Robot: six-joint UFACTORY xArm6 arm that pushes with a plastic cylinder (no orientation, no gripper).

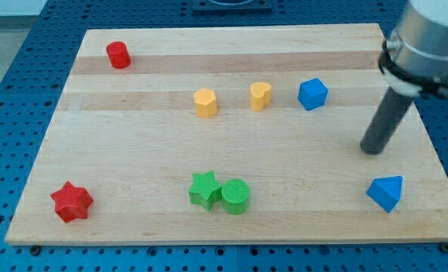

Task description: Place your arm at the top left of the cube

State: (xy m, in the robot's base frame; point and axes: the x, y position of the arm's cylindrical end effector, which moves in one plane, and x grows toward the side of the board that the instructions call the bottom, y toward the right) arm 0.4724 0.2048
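A blue cube (312, 94) sits on the wooden board (133, 159) at the upper right. My tip (372, 149) rests on the board to the lower right of the blue cube, well apart from it. A blue wedge-shaped block (385, 193) lies below my tip near the board's bottom right corner. The dark rod rises from my tip toward the view's top right.
A red cylinder (118, 54) stands at the top left. A yellow hexagonal block (205, 103) and a yellow heart-like block (260, 96) sit left of the cube. A red star (72, 201) lies bottom left. A green star (205, 189) touches a green cylinder (235, 196).
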